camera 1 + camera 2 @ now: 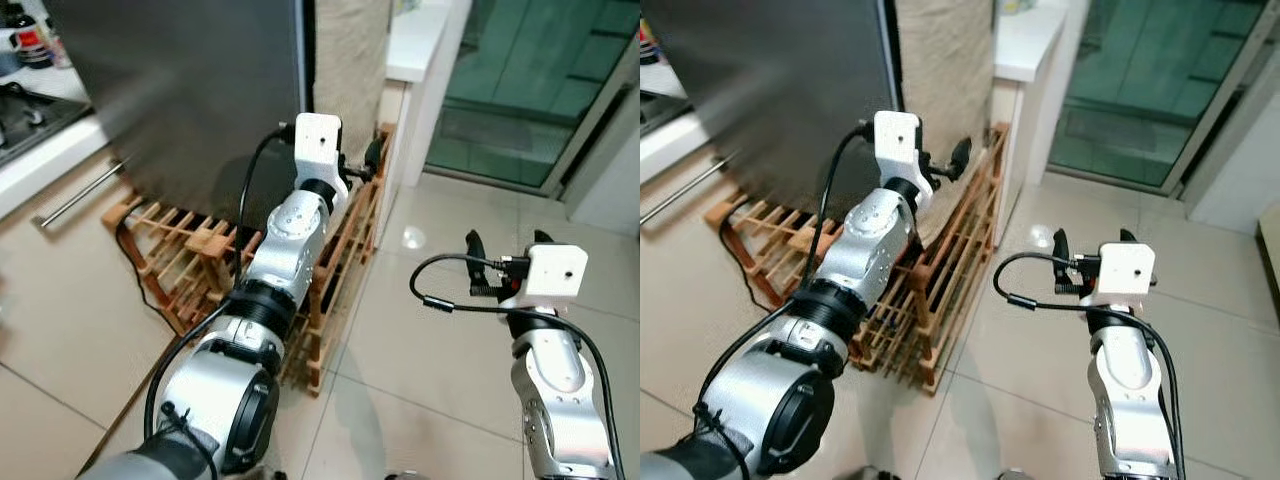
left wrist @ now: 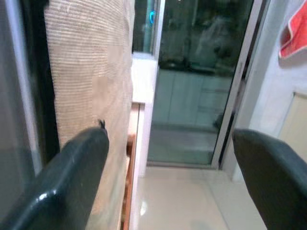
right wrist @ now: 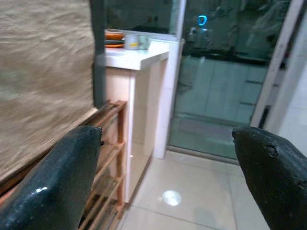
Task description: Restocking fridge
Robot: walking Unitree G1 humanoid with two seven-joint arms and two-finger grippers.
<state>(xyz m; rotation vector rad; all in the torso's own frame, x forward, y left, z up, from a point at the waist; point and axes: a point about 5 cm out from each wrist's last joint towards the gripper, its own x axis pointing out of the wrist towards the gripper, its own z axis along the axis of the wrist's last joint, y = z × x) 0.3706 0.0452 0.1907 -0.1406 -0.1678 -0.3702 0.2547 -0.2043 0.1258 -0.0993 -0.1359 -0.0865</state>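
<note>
The fridge (image 1: 190,90) stands at the upper left, its dark grey door closed. A beige textured panel (image 1: 350,60) runs down beside the door's right edge. My left gripper (image 1: 362,162) reaches out to that edge, just above a wooden rack, and it is open with nothing between its fingers (image 2: 72,172). Lower on the right, my right gripper (image 1: 507,240) hangs over the tiled floor, also open and holding nothing. No food or bottle for the fridge can be made out.
A slatted wooden rack (image 1: 200,260) stands on the floor under the fridge. A white counter (image 1: 420,40) with dishes stands right of the panel, and a glass sliding door (image 1: 530,80) beyond it. A stove (image 1: 25,110) and a drawer handle (image 1: 80,195) are at far left.
</note>
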